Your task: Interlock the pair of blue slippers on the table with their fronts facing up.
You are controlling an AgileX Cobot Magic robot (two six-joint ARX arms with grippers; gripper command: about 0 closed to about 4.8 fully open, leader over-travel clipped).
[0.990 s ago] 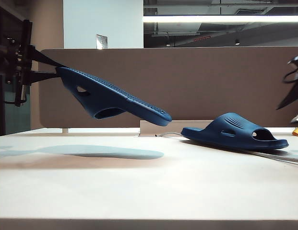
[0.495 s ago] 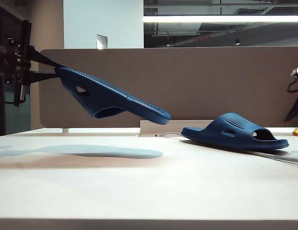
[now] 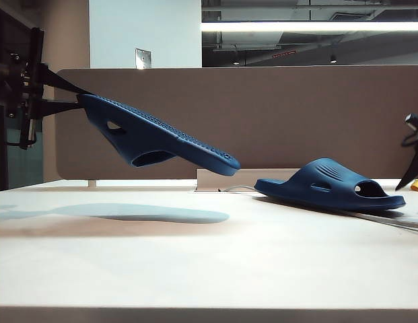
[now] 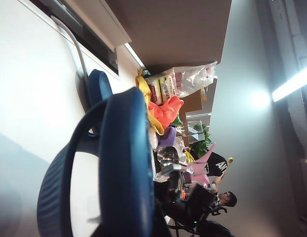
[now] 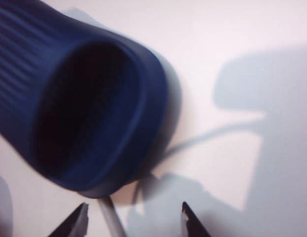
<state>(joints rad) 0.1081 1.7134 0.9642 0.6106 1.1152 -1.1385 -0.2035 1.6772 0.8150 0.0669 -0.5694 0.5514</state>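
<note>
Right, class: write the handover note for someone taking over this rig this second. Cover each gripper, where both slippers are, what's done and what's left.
Left gripper: shut on the raised slipper, holding it by one end above the left of the table, sole up, tilted down toward the middle.
Right gripper: open, empty, low at the right edge of the exterior view, just short of the resting slipper.
Resting slipper: flat on the table at the right, strap up, untouched.
Done: one slipper lifted.
Left: grasp the resting slipper, bring the two together, interlock them and set them down fronts up.
</note>
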